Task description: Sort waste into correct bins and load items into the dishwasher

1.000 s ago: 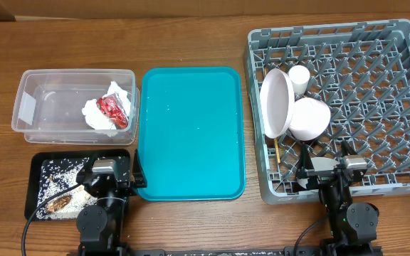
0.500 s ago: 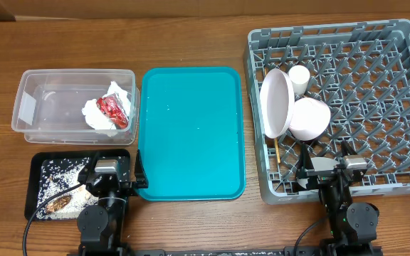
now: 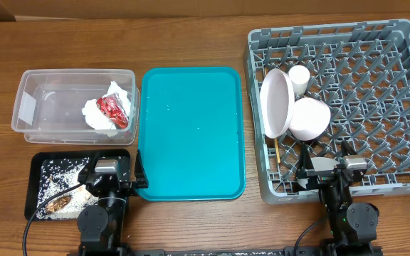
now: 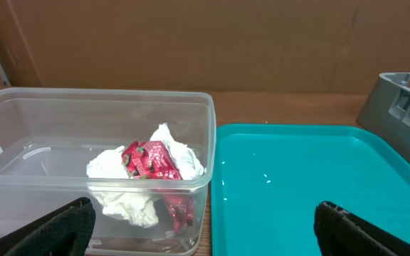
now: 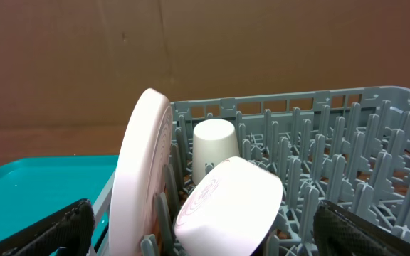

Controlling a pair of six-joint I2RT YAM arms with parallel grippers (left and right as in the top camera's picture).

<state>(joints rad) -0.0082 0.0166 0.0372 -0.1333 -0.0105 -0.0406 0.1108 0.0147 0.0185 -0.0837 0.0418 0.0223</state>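
Note:
The clear tub (image 3: 48,82) holds the crumpled white napkin (image 3: 100,119) and the red wrapper (image 3: 111,108); both also show in the left wrist view (image 4: 155,160). The black tray (image 3: 38,203) holds rice-like crumbs (image 3: 52,181). The grey dish rack (image 3: 376,92) holds the pink plate (image 3: 276,103) on edge, the cream cup (image 3: 299,78), the upturned bowl (image 3: 310,119) and a chopstick (image 3: 279,151). My left gripper (image 3: 112,178) is open and empty at the front, between the tub and the teal tray. My right gripper (image 3: 329,171) is open and empty at the rack's front edge.
A large teal serving tray (image 3: 191,131) lies between the tub and the rack, with nothing on it. A brown scrap (image 3: 61,203) lies in the black tray. A cardboard wall stands behind the wooden table.

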